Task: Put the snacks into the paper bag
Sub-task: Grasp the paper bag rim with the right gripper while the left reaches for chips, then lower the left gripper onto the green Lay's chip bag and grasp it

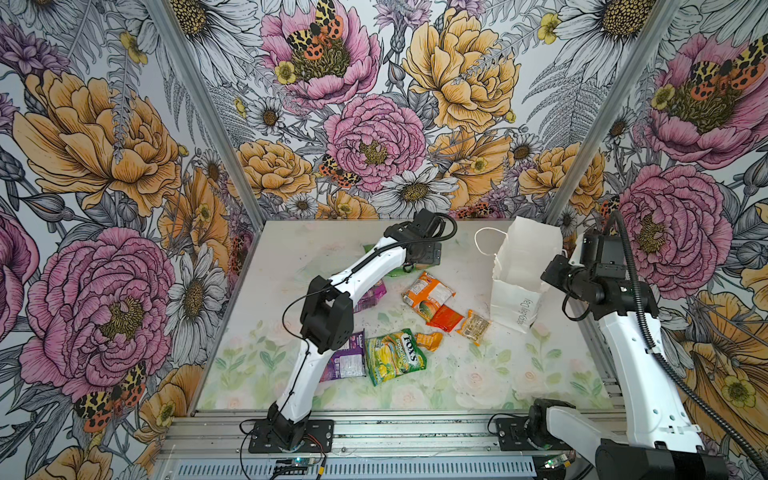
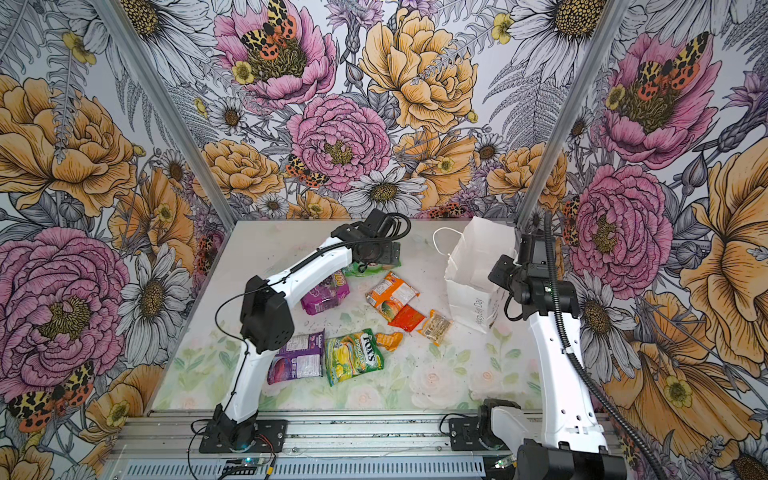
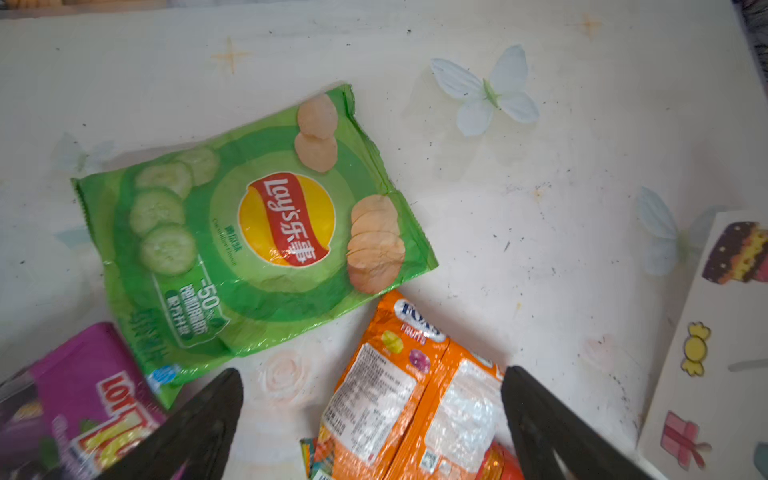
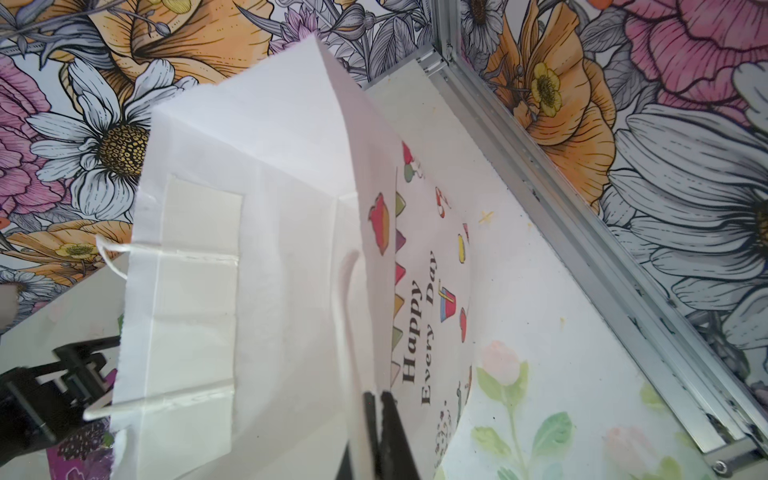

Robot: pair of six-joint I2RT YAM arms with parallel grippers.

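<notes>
The bench lies bare along its front and left edges. The FOX'S packet and orange-white packet clutter its middle, where the left arm slants across. The paper bag blocks the far right corner, a bare lane beside it.

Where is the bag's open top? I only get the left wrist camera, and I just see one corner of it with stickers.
Observer: In both top views the paper bag stands at the back right of the table, with its mouth open.
Operator: Is something holding it so it won't flop?
Observer: Yes. In the right wrist view the right end effector is shut on the bag's rim.
Operator: Are any snacks in there?
Observer: Not that I can see. The right wrist view looks inside and shows only white paper.
</notes>
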